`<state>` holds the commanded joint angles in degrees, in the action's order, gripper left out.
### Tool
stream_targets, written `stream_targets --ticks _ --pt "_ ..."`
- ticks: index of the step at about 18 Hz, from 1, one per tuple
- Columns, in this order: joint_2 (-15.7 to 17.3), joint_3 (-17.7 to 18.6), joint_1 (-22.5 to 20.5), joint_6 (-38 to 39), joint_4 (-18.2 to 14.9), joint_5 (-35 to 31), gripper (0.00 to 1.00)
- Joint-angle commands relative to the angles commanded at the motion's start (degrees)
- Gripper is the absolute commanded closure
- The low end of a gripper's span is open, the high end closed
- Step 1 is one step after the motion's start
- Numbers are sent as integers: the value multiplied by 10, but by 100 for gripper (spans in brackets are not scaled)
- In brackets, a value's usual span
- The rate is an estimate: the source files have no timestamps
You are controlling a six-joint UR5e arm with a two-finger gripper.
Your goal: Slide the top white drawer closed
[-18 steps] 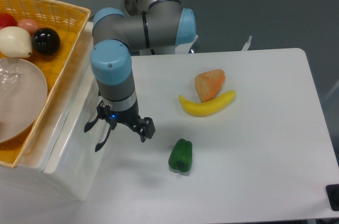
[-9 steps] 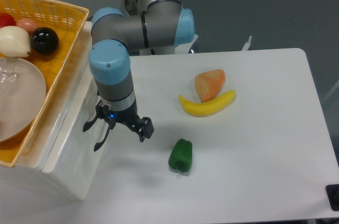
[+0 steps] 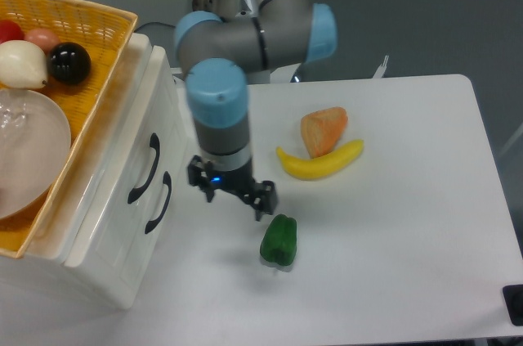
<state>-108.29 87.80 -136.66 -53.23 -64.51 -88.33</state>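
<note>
The small white cabinet [image 3: 106, 268] stands at the left with its front facing right. The top white drawer [image 3: 158, 113] sits about flush with the cabinet front, and its curved black handle [image 3: 145, 168] is in plain view. The lower drawer's black handle [image 3: 161, 201] is just beside it. My gripper [image 3: 231, 192] points down over the table, right of the cabinet front and apart from both handles. It is open and empty, with black fingertips [image 3: 263, 199] spread, just above and left of a green pepper [image 3: 279, 240].
A wicker basket [image 3: 90, 23] with a clear bowl, a black ball and other round items sits on top of the cabinet. A banana [image 3: 320, 162] and an orange wedge [image 3: 324, 129] lie mid-table. A dark object [image 3: 515, 303] sits at the table's right front corner.
My gripper has moved right, away from the cabinet front where it was against the handles. The drawer front now looks flush and both handles are uncovered.
</note>
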Motion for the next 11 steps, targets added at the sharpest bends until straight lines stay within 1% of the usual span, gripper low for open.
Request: stream_targets --ticks 2,5,6,9,11 --pt "8 3 -17 -58 -3 -3 0" --pt "28 4 -47 -147 -39 -25 0" --pt "37 4 -59 -178 -47 -31 0" --pt "48 16 -89 -241 -50 -30 0" --pt "56 24 -98 -269 -53 -31 0"
